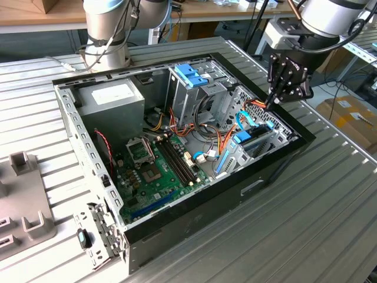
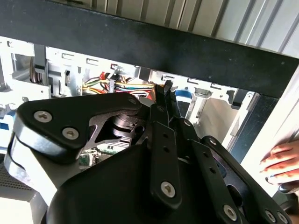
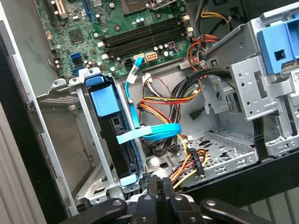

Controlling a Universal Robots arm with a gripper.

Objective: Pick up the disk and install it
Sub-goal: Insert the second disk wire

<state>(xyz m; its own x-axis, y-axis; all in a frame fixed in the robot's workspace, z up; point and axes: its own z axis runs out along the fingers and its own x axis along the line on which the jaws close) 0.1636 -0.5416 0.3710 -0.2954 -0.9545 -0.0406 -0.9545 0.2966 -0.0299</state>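
Exterior view: an open computer case lies on a ribbed metal table, with the black gripper hanging over the case's corner at the exterior view's right. Its fingers look nearly closed, pinching something thin. In the first wrist view, the gripper sits just above the case rim, near a bundle of orange and yellow wires.

The disk, in its light-blue carrier, stands on edge inside a metal bay in the case. Its long axis runs from the case rim toward the green circuit board. A blue ribbon cable crosses beside it.

Risks, as a judgement: the loose wires near the gripper could snag on the fingers. Someone's hand is off beyond the case in the second wrist view, close enough to be struck if the arm swings that way.
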